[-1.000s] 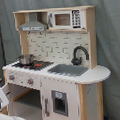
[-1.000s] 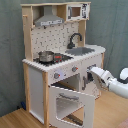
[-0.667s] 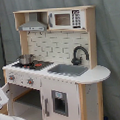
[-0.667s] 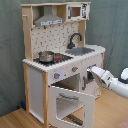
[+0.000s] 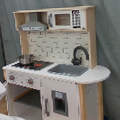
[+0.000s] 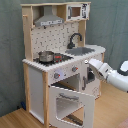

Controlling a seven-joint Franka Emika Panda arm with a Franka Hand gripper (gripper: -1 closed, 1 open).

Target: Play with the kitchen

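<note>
The arm has shifted over the last second: it has risen a little at the second exterior view's right, and the oven door hangs open at the same angle. The kitchen stands on the floor against a grey curtain, with a pot on the hob, the sink beside it and the faucet behind. The end effector sits out in front of the kitchen, well short of the front panel and knobs, above the open door; whether its fingers are spread or pressed together I cannot tell.

My guess is that the step in hand is working a knob or the door. To do it well, approach the panel squarely, keep clear of the door's top edge, and push gently so the light frame does not rock or slide.
</note>
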